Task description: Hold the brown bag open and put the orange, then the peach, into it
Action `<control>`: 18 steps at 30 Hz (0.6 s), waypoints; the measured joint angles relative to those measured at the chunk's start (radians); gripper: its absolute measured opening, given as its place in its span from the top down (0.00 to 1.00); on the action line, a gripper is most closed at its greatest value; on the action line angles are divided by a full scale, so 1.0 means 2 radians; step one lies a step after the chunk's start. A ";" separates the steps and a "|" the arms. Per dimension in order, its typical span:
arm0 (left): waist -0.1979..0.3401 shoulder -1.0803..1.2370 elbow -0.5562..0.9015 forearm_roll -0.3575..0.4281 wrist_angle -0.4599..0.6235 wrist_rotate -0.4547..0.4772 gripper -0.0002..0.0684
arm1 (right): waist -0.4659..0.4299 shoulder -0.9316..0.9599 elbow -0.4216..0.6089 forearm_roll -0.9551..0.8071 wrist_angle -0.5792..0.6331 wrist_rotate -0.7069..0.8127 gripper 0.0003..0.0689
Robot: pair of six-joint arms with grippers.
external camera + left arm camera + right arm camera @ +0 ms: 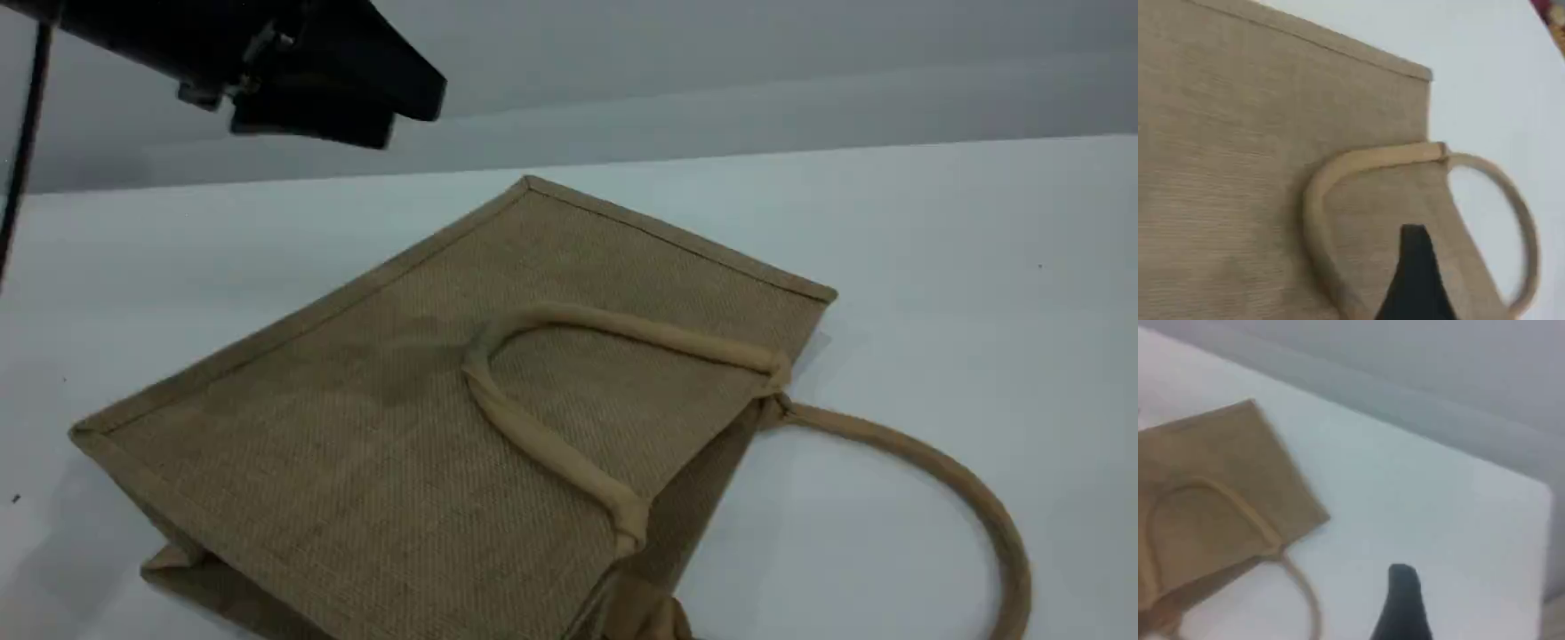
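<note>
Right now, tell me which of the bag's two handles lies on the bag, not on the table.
The handle folded back over the bag's woven face. The other handle sticks out from the mouth and rests on the white table.

One brown bag lies flat on one white counter. It carries two beige loop handles: one handle rests on the bag's upper face, and the second handle lies out on the counter. One black arm shows at the scene view's top left.
</note>
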 joint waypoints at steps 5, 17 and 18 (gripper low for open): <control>0.000 -0.046 0.000 0.062 -0.018 -0.034 0.31 | 0.000 -0.023 0.010 -0.018 -0.003 0.036 0.31; 0.000 -0.214 0.000 0.287 0.018 -0.215 0.31 | 0.000 -0.150 0.198 -0.027 -0.003 0.057 0.31; 0.000 -0.229 0.000 0.305 0.024 -0.231 0.31 | 0.000 -0.166 0.214 -0.023 -0.004 0.057 0.31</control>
